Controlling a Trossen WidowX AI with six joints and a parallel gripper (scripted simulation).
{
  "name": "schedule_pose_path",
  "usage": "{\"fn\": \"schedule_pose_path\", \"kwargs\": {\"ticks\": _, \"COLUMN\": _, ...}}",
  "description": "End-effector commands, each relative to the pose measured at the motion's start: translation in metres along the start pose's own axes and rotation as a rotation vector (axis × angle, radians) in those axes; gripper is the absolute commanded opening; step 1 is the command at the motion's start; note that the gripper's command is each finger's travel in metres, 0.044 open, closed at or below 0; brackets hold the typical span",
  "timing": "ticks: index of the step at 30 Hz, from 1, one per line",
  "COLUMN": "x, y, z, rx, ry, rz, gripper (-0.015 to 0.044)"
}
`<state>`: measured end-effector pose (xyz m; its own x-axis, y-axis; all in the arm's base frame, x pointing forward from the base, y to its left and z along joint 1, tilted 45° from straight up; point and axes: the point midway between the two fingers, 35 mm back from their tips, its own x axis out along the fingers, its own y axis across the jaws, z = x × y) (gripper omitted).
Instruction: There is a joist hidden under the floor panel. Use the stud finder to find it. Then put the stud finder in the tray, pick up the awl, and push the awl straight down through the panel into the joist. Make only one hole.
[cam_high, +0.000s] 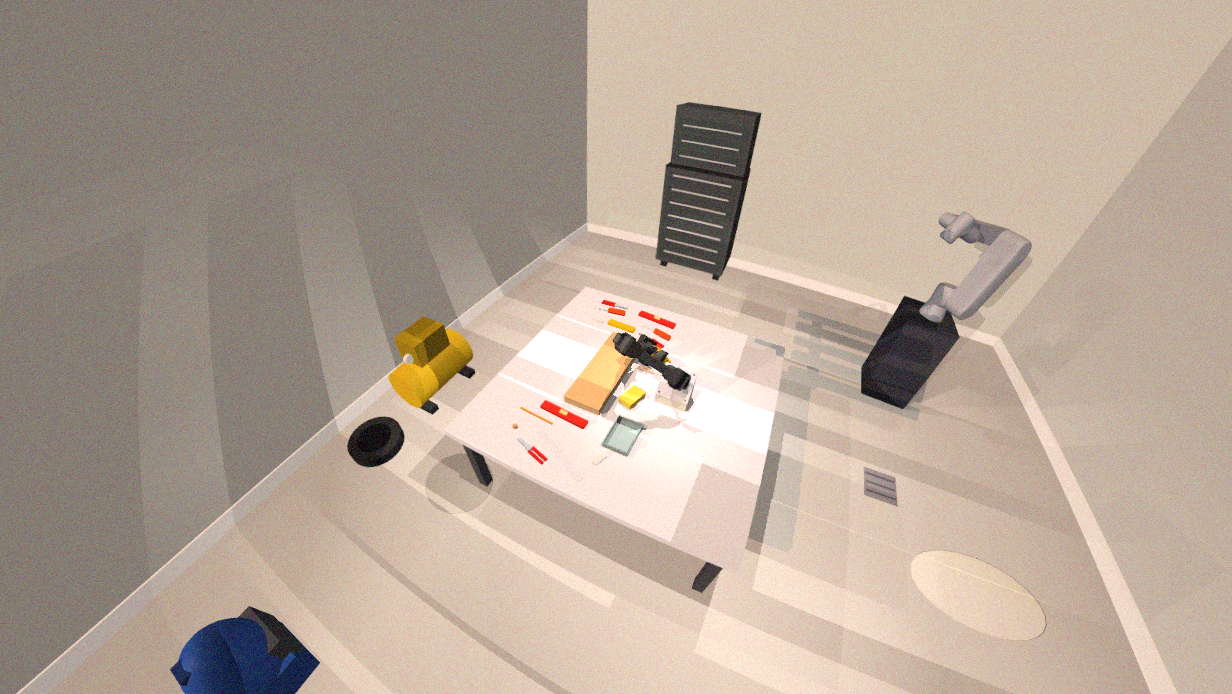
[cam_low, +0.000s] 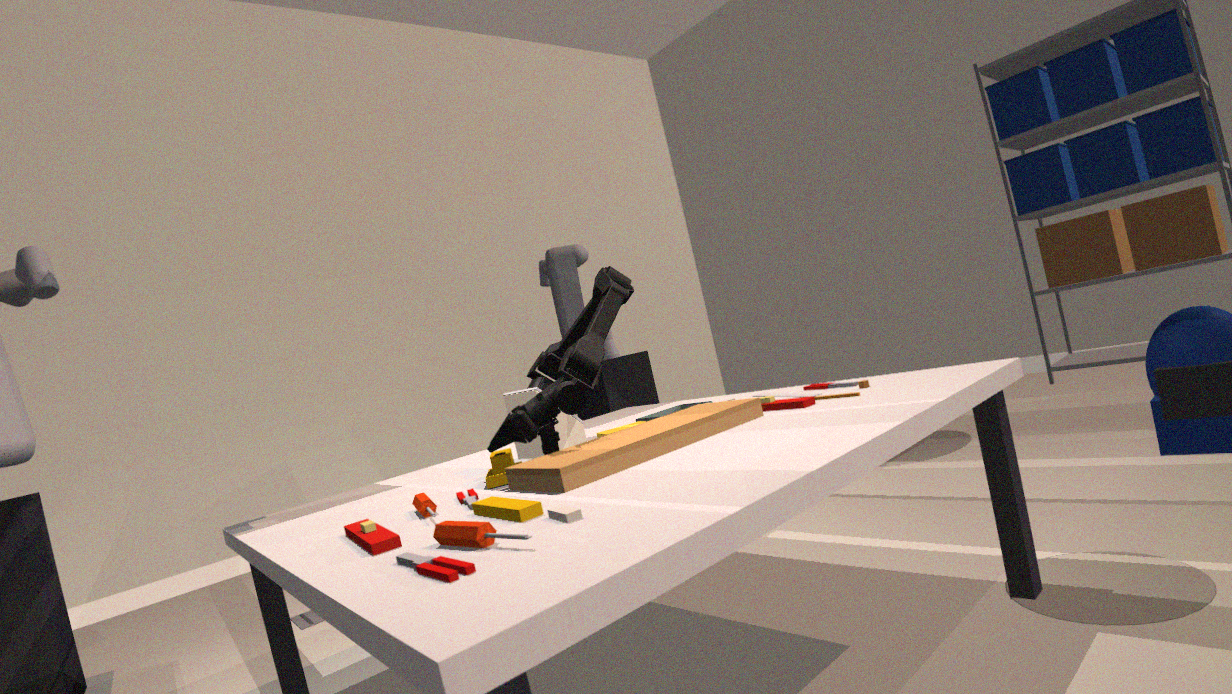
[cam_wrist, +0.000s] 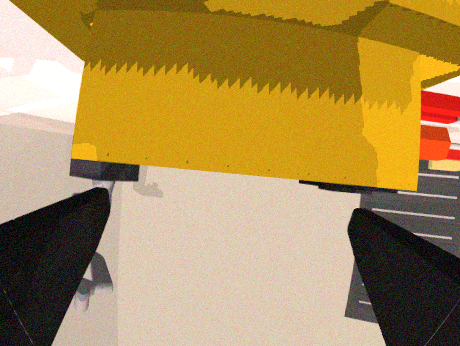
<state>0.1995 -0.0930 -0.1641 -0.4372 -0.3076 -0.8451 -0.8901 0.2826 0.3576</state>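
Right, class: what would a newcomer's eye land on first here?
Probably the black arm, reaching over the table beside the long wooden board. Close behind come the yellow tank on the floor and, in the wrist view, a big yellow block just beyond the tool's open fingers.
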Motion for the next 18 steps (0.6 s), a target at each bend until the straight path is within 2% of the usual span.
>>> {"fn": "schedule_pose_path", "kwargs": {"ticks": 1, "x": -0.008, "y": -0.001, "z": 0.001, "rx": 0.004, "ry": -0.003, "rz": -0.005, "gripper": 0.044}}
{"fn": "schedule_pose_path", "kwargs": {"ticks": 5, "x": -0.015, "y": -0.002, "z": -0.007, "rx": 0.003, "ry": -0.003, "rz": -0.005, "gripper": 0.044}}
{"fn": "schedule_pose_path", "kwargs": {"ticks": 11, "x": -0.035, "y": -0.001, "z": -0.066, "rx": 0.002, "ry": 0.003, "rz": -0.002, "gripper": 0.044}}
{"fn": "schedule_pose_path", "kwargs": {"ticks": 16, "x": -0.033, "y": -0.002, "z": -0.062, "rx": 0.019, "ry": -0.001, "rz": -0.007, "gripper": 0.044}}
{"fn": "schedule_pose_path", "kwargs": {"ticks": 18, "x": -0.026, "y": 0.0, "z": -0.06, "rx": 0.105, "ry": -0.065, "rz": 0.008, "gripper": 0.044}}
